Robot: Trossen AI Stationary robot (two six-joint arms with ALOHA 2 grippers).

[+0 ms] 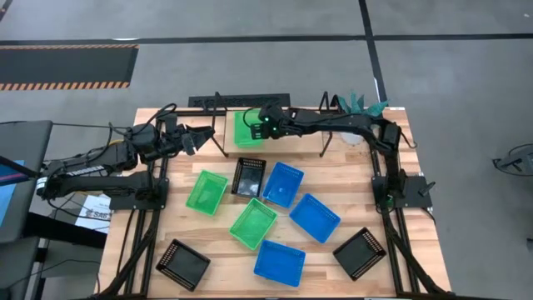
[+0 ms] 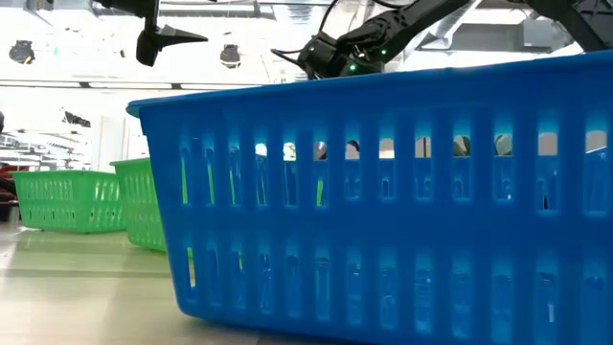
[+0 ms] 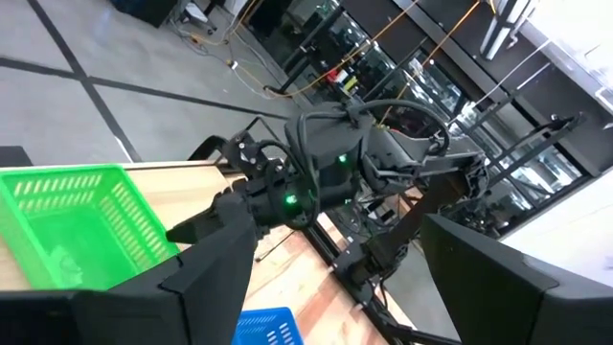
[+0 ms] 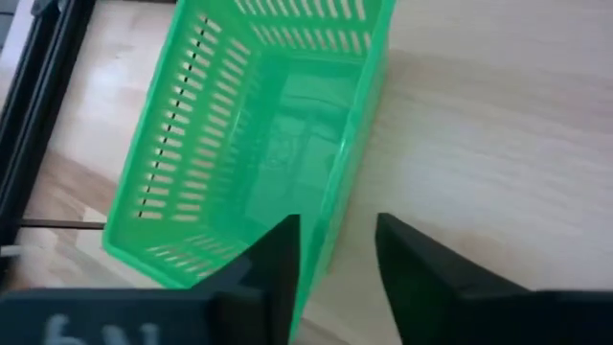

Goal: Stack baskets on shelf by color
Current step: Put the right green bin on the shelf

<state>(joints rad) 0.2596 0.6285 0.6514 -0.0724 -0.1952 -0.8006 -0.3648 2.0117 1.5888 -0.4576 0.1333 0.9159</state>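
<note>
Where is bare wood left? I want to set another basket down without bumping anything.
Bare wood shows between the right black mesh basket and the table's far right corner, and at the near edge between the left black basket and the nearest blue plastic basket. The centre is crowded with baskets.

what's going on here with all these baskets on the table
A two-armed robot is sorting baskets by color. The right gripper hangs over the rim of a green basket at the back of the table, on the wooden shelf, fingers apart around its wall. The left gripper waits open nearby, holding nothing. Eight more baskets lie loose on the table: two green, three blue, three black.
</note>
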